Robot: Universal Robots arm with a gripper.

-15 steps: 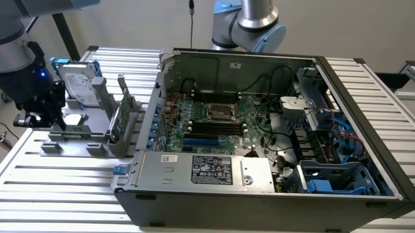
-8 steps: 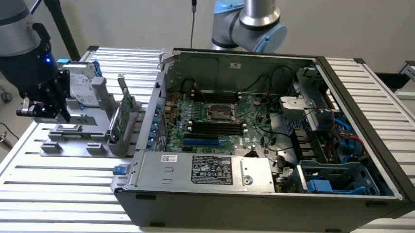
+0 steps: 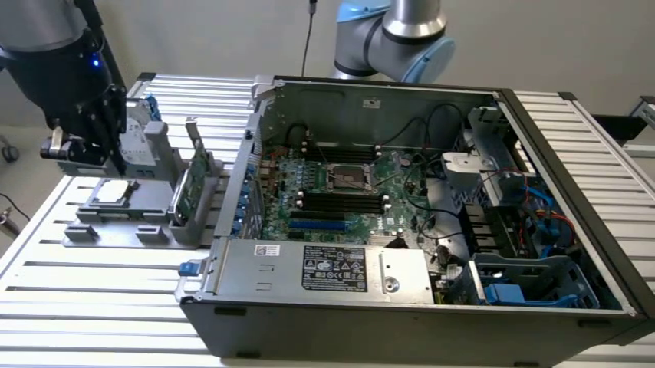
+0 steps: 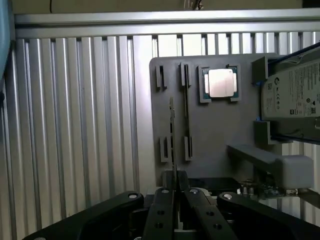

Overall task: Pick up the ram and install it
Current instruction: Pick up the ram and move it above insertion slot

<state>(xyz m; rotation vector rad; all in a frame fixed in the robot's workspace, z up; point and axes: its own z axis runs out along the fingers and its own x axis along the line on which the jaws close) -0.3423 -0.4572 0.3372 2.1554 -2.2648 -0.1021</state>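
The silver arm [image 3: 413, 15] wears pale-blue joint caps — its black end effector [image 4: 174, 176] shows screws.

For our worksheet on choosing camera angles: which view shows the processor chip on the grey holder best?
The wrist view. It looks straight down on the processor chip, so its silver lid and green border are plain, seated in the grey holder. The exterior view shows the chip only at a slant, at the exterior view's left.

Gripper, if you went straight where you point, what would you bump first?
Probably the grey holder right below. The gripper points down at it, pinching the thin ram, so the ram's far edge would likely touch the holder first. Depth is hard to judge.
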